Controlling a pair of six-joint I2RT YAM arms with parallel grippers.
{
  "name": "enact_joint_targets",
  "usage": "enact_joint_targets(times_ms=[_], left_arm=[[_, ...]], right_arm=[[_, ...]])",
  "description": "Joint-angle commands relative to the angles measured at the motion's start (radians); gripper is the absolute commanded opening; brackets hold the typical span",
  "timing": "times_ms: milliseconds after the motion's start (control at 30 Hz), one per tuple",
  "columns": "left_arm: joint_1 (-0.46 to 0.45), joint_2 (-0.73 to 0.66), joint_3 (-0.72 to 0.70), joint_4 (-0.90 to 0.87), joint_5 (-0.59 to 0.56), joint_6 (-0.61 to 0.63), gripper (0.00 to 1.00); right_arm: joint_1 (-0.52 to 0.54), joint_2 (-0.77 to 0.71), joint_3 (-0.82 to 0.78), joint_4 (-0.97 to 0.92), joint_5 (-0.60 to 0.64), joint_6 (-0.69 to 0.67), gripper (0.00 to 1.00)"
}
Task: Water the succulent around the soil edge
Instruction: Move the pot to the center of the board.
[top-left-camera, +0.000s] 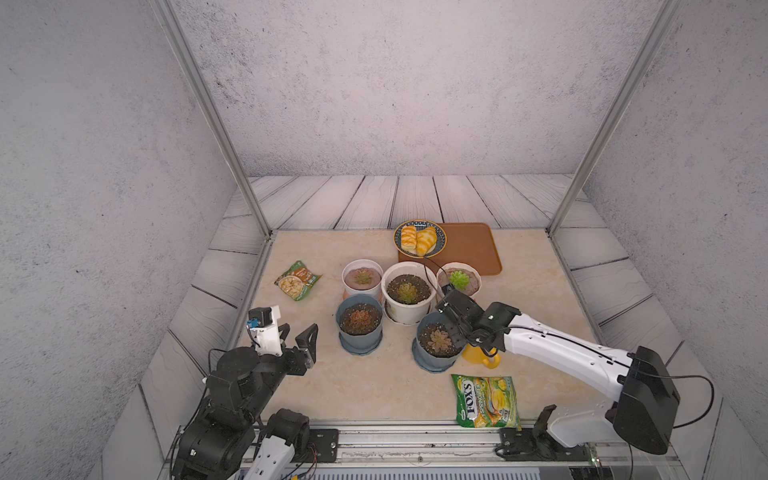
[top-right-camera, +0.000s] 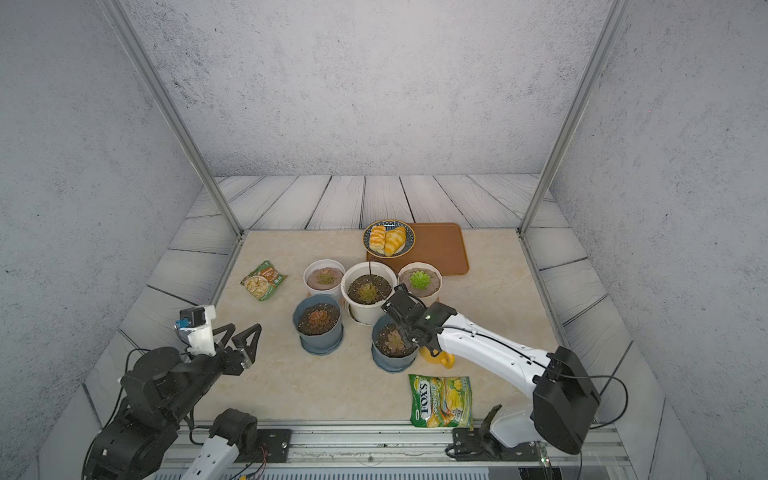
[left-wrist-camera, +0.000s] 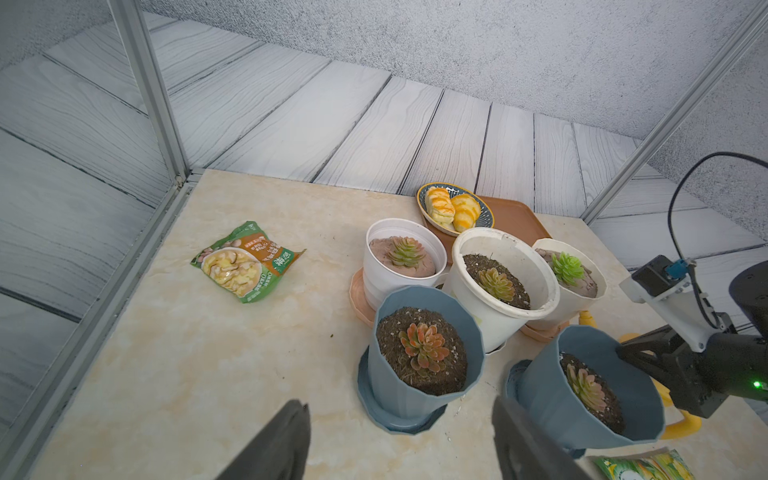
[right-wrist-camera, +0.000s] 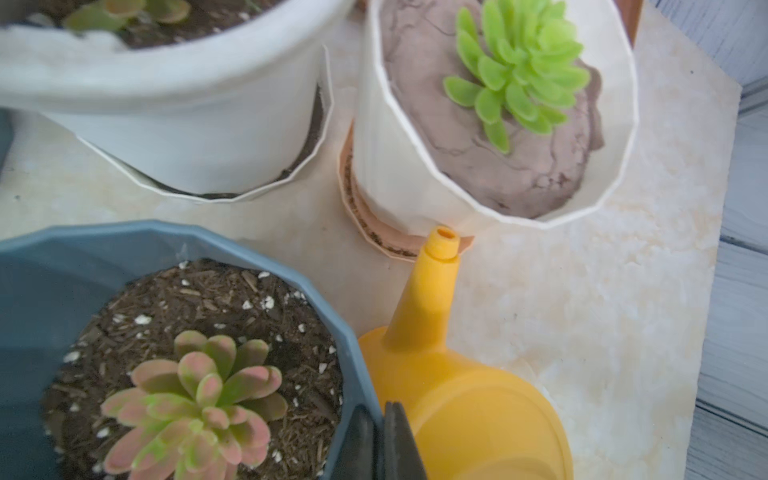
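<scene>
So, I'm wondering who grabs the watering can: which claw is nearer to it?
Right. The right claw is shut right beside the watering can, by the blue pot; the left claw is open, far off across the table.

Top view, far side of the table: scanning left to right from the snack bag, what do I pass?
snack bag → small white pot → large white pot → cream pot with the bright green succulent
</scene>
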Motion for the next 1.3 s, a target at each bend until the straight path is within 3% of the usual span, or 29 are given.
enact_joint_targets(times_ms=[0,200,433,633,733,867,900,933,1167,1267], left_arm=[[0.003,0.006,-0.009,0.003,0.012,-0.004,0.74],[0.003,0.012,-0.011,0.003,0.019,-0.006,0.75],[0.000,0.107,-0.036,0.043,0.100,-0.037,0.82],[0.001,0.291,-0.042,0.117,0.145,-0.146,0.74],[0.001,0.344,-0.100,0.196,0.110,-0.207,0.68],[0.001,0.454,-0.153,0.289,0.077,-0.251,0.64],[0.001,0.484,-0.159,0.314,0.073,-0.255,0.64],[0.001,0.513,-0.162,0.340,0.067,-0.255,0.63],[0.001,0.654,-0.133,0.391,-0.053,-0.215,0.56],[0.002,0.700,-0.132,0.427,-0.054,-0.207,0.50]], right_arm=[[-0.024,-0.045,-0.025,-0.008,0.055,-0.009,0.00],[-0.039,-0.006,-0.004,0.037,0.027,-0.013,0.00],[-0.039,0.054,0.048,0.049,-0.042,-0.044,0.23],[-0.040,0.071,0.042,0.074,-0.061,-0.060,0.28],[-0.039,0.040,0.059,0.071,-0.112,-0.080,0.35],[-0.035,-0.054,0.049,0.106,-0.217,-0.139,0.54],[-0.034,-0.086,0.036,0.121,-0.245,-0.162,0.66],[-0.033,-0.120,0.021,0.135,-0.273,-0.182,0.99],[-0.031,-0.382,-0.152,0.314,-0.324,-0.196,0.99],[-0.030,-0.484,-0.250,0.427,-0.326,-0.189,0.99]])
